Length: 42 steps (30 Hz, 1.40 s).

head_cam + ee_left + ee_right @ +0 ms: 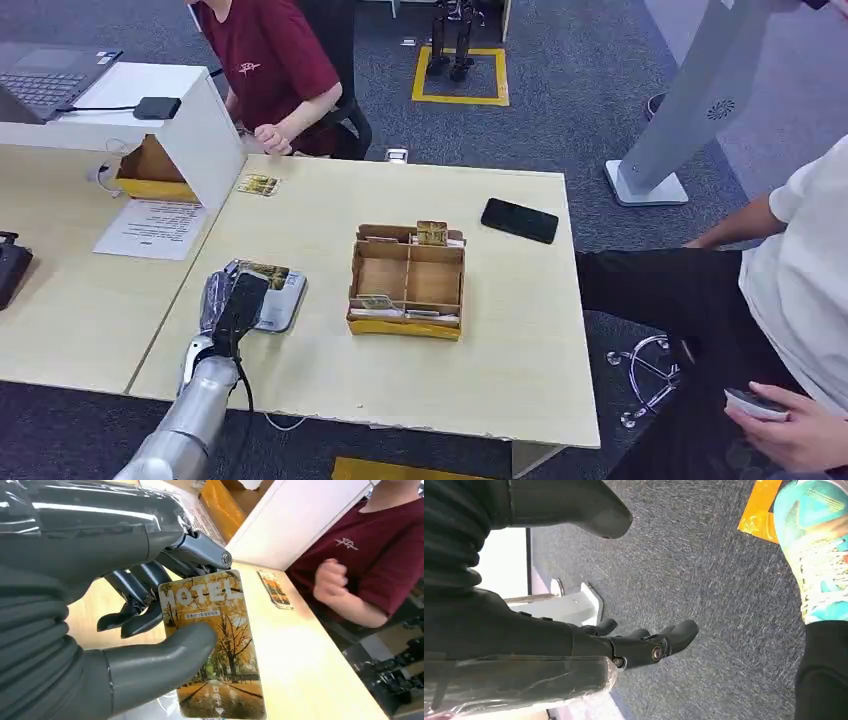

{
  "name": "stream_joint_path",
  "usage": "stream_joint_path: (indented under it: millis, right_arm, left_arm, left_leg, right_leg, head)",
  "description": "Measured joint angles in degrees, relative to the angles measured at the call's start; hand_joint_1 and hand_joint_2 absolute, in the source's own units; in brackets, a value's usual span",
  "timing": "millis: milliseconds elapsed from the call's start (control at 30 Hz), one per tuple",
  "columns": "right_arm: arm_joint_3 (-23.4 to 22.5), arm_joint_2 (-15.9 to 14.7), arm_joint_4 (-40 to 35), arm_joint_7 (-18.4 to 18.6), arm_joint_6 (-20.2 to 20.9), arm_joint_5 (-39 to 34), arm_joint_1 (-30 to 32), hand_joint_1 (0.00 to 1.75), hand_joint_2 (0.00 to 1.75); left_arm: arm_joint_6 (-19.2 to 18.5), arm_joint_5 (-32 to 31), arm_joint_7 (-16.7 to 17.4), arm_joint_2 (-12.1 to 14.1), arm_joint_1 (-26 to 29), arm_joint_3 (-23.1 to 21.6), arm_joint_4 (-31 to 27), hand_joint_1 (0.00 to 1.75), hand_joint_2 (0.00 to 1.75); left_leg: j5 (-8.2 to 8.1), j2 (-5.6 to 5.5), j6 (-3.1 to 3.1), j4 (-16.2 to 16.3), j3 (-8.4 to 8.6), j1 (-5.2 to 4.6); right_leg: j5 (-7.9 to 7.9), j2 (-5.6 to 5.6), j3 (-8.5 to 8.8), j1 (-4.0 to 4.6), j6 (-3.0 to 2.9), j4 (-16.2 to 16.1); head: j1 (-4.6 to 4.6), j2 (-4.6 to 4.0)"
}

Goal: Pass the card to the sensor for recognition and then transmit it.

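Observation:
My left hand [232, 302] holds a hotel card [215, 645] with an autumn-tree picture, pinched between thumb and fingers. In the head view the card [268, 273] lies just over the grey sensor [283, 305] on the table's left part. A cardboard box [407, 281] with compartments and more cards stands at the table's middle. Another card [258, 184] lies flat at the far left edge of the table. My right hand [634, 640] hangs over the carpet with its fingers apart and nothing in them.
A black phone [519, 220] lies at the far right of the table. A person in a dark red shirt [265, 60] sits behind the table, another sits at the right holding a small device [757, 404]. A white shelf [190, 120] and a sheet of paper [152, 228] stand left.

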Motion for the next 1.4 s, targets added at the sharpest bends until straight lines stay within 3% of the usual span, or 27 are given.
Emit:
stream_joint_path:
  millis: [133, 400, 767, 1133, 1400]
  right_arm:
    - [-0.6, 0.0, 0.0, 0.0, 0.0, 0.1, 0.0, 0.00, 1.75]
    - [-1.4, 0.2, 0.0, 0.0, 0.1, 1.0, 0.0, 0.00, 1.75]
    - [-2.3, 0.3, 0.0, 0.3, 0.1, 1.2, 0.0, 0.00, 1.75]
    - [-2.7, 0.4, 0.0, 0.2, 0.2, 2.2, 0.0, 0.00, 1.75]
    - [-3.4, 0.5, 0.0, -0.2, 0.3, 3.4, 0.0, 0.00, 1.75]
  left_arm:
    - [0.8, -0.4, 0.0, 0.7, 0.2, 0.0, 0.6, 1.75, 1.75]
    - [-3.9, 0.6, -1.2, 0.9, 1.2, 0.0, 0.9, 1.75, 1.75]
    - [-6.1, 1.0, -1.2, 0.4, 1.6, 0.0, 0.9, 1.75, 1.75]
    - [-3.0, -2.2, 0.8, -0.1, 1.4, -0.2, 1.1, 1.75, 1.75]
    - [2.3, -6.6, 3.1, -0.1, 0.2, -0.7, 4.4, 1.75, 1.75]
  left_leg:
    - [0.00, -0.02, 0.00, 0.0, -0.01, 0.00]
    - [0.00, -0.01, 0.00, 0.0, 0.00, -0.01]
    - [0.00, -0.01, 0.00, 0.0, 0.00, 0.00]
    - [0.00, 0.00, 0.00, 0.0, 0.01, -0.01]
    - [0.00, -0.02, 0.00, 0.0, 0.01, -0.01]
  right_leg:
    - [0.00, -0.01, 0.01, -0.01, 0.00, 0.0]
    - [0.00, -0.01, 0.00, -0.02, 0.00, 0.0]
    - [0.00, -0.01, 0.00, -0.01, 0.00, 0.0]
    - [0.00, -0.01, -0.01, -0.02, 0.00, 0.0]
    - [0.00, -0.01, 0.01, -0.01, 0.00, 0.0]
  head:
    - [0.00, 0.00]
    - [0.00, 0.00]
    - [0.00, 0.00]
    - [0.00, 0.00]
    - [0.00, 0.00]
